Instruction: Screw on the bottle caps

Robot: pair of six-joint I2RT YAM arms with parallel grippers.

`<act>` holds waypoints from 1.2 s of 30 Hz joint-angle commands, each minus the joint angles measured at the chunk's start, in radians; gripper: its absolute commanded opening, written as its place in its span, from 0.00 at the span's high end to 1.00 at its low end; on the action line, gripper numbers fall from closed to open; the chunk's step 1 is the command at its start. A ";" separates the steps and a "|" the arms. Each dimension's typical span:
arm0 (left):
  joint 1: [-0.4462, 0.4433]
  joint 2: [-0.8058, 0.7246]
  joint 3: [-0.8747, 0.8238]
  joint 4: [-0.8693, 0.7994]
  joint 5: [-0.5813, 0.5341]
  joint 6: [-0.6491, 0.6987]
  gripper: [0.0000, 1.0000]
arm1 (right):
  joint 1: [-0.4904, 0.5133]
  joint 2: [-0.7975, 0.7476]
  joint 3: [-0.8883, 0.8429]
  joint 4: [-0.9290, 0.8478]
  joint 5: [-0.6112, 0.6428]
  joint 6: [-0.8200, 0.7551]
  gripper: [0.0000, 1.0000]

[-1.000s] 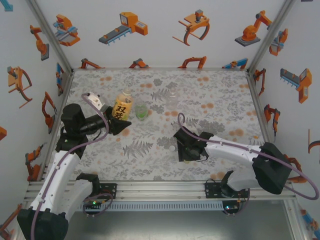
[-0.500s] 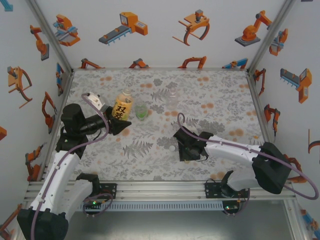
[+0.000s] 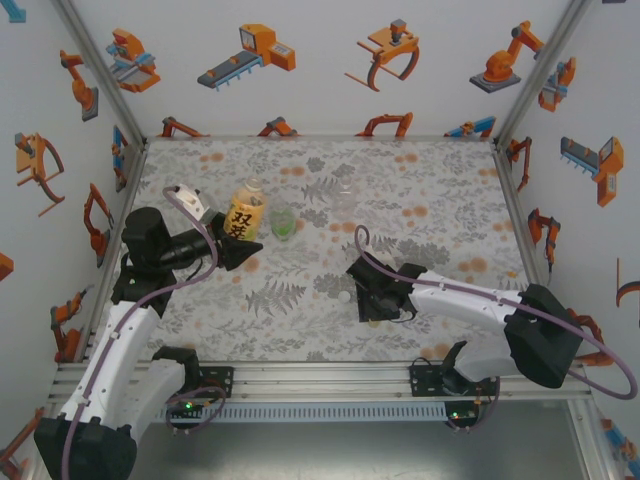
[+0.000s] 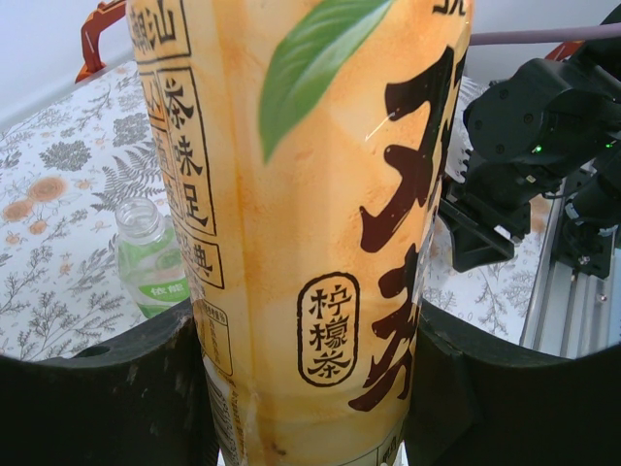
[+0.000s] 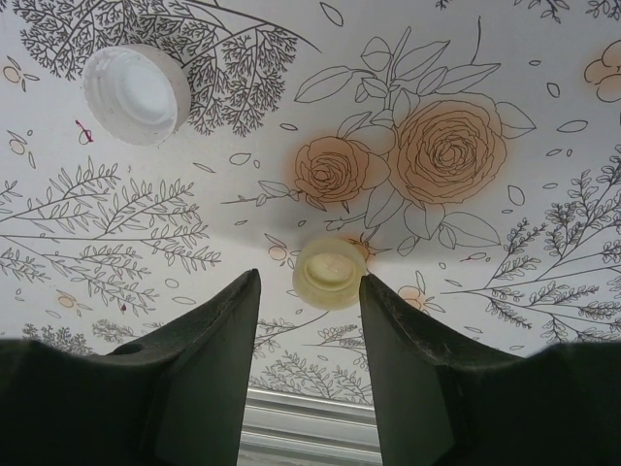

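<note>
Plainly, the yellow-orange bottle stands upright, neck up, clenched in the left claw; the right claw is released, well apart from it.

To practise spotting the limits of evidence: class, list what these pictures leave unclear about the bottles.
- Yellow-orange bottle, left wrist view: neck cut off by the top edge, so capped or not is unclear.
- Colourless bottle, top view: too faint and small against the patterned cloth to judge its mouth.

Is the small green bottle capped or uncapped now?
Uncapped. In the left wrist view the green bottle stands with a bare, open neck.
</note>
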 commanded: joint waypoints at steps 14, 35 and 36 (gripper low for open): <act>0.001 0.005 0.032 0.004 0.006 0.017 1.00 | 0.006 0.016 -0.030 0.006 0.028 -0.004 0.57; -0.001 0.001 0.032 0.001 0.005 0.017 1.00 | 0.003 -0.043 -0.084 0.155 0.012 0.042 0.75; -0.001 0.001 0.032 0.001 0.006 0.017 1.00 | -0.001 -0.057 -0.092 0.174 0.005 0.048 0.75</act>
